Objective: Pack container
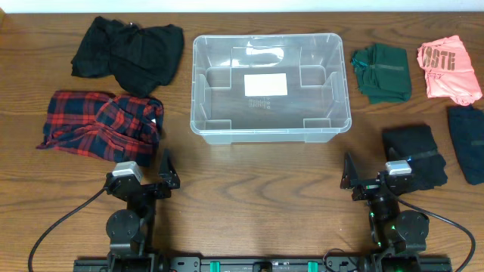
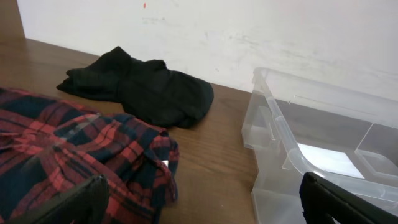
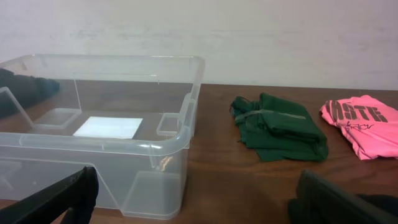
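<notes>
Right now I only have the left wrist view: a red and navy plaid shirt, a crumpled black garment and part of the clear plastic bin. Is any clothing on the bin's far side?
Observer: Yes. A folded dark green garment lies to the right of the clear rectangular plastic bin, apart from it.
Operator: Anything beyond that?
Observer: A pink T-shirt with dark lettering lies further right, near the table's edge.
Operator: Is anything inside the bin, in the part I can't see?
Observer: No garments. Only the white label on its base shows.
</notes>
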Tool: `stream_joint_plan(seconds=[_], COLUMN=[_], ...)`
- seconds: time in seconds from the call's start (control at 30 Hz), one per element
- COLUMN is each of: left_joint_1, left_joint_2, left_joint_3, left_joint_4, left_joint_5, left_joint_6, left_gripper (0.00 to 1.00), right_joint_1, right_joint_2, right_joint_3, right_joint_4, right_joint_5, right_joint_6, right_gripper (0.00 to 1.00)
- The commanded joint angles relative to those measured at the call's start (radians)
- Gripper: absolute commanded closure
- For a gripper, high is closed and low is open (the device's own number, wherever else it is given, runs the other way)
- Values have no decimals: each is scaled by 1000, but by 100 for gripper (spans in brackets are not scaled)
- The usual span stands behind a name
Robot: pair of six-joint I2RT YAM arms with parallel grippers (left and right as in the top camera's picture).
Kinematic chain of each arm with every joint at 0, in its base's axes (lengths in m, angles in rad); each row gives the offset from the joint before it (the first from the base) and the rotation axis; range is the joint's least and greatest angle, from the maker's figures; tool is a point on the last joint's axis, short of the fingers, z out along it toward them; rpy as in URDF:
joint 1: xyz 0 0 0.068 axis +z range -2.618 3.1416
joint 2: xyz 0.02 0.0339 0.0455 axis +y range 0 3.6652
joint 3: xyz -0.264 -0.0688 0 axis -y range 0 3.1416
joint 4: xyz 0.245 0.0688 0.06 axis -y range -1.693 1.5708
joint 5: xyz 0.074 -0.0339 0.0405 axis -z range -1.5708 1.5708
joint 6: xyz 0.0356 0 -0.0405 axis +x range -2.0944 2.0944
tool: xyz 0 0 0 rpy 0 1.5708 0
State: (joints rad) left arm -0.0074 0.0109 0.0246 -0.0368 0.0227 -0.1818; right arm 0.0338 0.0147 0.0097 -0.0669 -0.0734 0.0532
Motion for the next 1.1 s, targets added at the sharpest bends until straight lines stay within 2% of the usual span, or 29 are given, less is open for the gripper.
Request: stream_joint_plan(seconds=[0.0,0.27,0.43,0.63,0.8,0.9,1.07], left_joint_1=[5,5,5,5,5,5,5], left_joint_2=[-6,-6,-6,-6,-6,-6,-6], left_joint_3=[-21,-21,-21,-21,-21,-21,-21], left_joint_4=[-35,-35,-35,-35,-35,-35,-35], left_joint_5=[-18,-18,-18,-18,-18,-18,-18], left_joint_6=[16,16,16,16,16,16,16], left_gripper=[2,2,2,2,2,2,2], right_joint_1=[-8,-8,-8,-8,-8,-9,-10], right_joint_2=[-9,-9,-9,-6,135,340,753], right_joint_3=[-4,-4,-4,27,240,460,876], right_joint_4=[-2,-2,47,135,111,55,-107], right_joint_5=[10,10,84,-71,-119,-130,-290], right_joint_6=[13,13,-21,-51,-67,-77,-76], right_gripper=[1,1,1,1,1,1,1])
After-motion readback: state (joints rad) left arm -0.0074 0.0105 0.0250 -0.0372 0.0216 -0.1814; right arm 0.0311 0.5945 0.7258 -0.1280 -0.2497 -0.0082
